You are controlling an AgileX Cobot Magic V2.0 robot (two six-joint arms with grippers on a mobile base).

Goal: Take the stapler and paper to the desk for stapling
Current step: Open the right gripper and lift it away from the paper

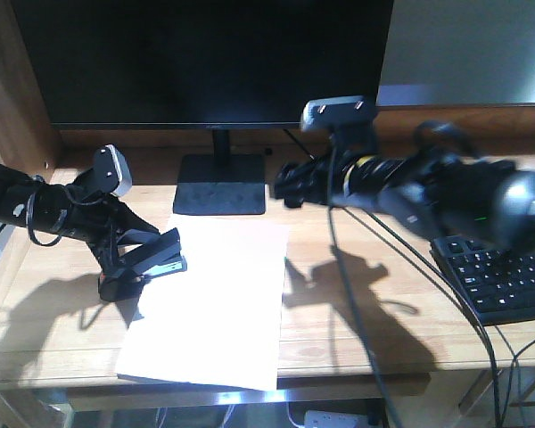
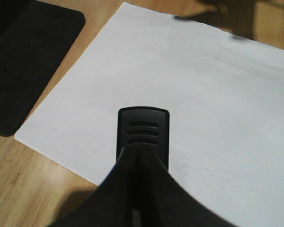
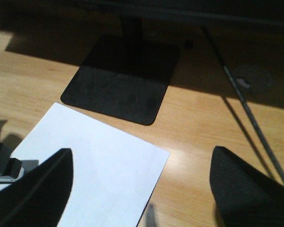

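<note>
Front view: paper (image 1: 216, 308) lay flat on the light-wood worktop (image 1: 366, 321), long side running away from the near edge. Its near corner reached the worktop's front edge and its far edge ended just short of the monitor stand base (image 1: 221, 185). The monitor (image 1: 205, 58) stood behind it.

Left arm (image 1: 36, 209) came in from the left side. Left fingers (image 2: 132, 198) were clamped on the stapler (image 1: 159, 254), which was held tilted with its nose pointing towards the paper. The left wrist view showed the stapler's black ribbed end over the sheet, just inside the edge and near a corner. Could not tell whether the stapler touched the sheet or hung just above it.

Right arm (image 1: 446, 192) reached in from the right, level with the stand base and raised above the worktop; it cast a shadow on the wood just right of the paper. Right fingers (image 3: 38, 189) were wide apart with nothing between them. The right wrist view looked down on the far right corner of the paper, with the stand base beyond it.

A black keyboard (image 1: 504, 276) sat at the right end of the worktop, well apart from the paper. A dark cable (image 3: 248, 113) ran across the wood to the right of the stand.
</note>
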